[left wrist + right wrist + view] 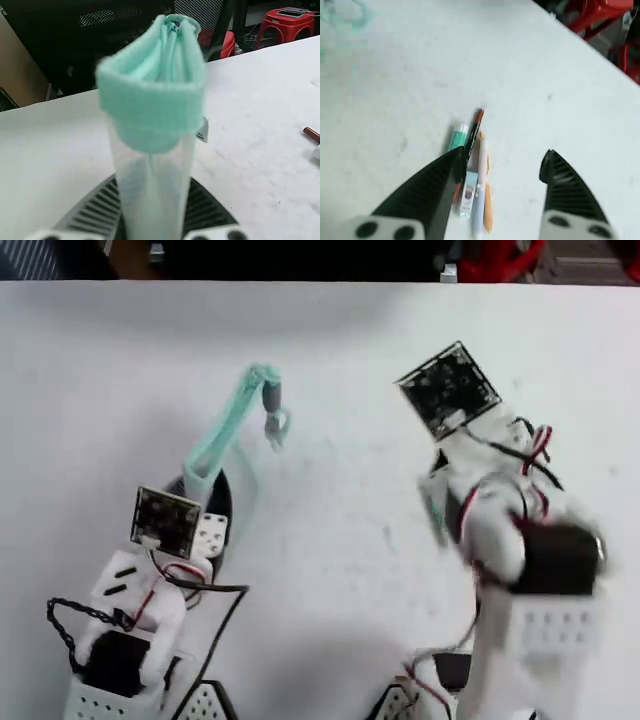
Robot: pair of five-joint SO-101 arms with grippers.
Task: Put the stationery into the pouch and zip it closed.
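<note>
High view: pouch (225, 435) gripped at left, pens (475, 175) loose at right

Left fingers (92, 215) pinch the clear end of the pouch in the left half of the counter (330, 570). Its long axis runs away from the arm toward the far edge, with the mint zip end leading. Whether the zip is open I cannot tell. Right fingers (432, 190) are spread wide above the pens, which lie side by side and parallel on the counter's right half, well apart from the pouch.

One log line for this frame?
left gripper: shut on pouch | right gripper: open, above stationery | stationery: on table, outside pouch
</note>
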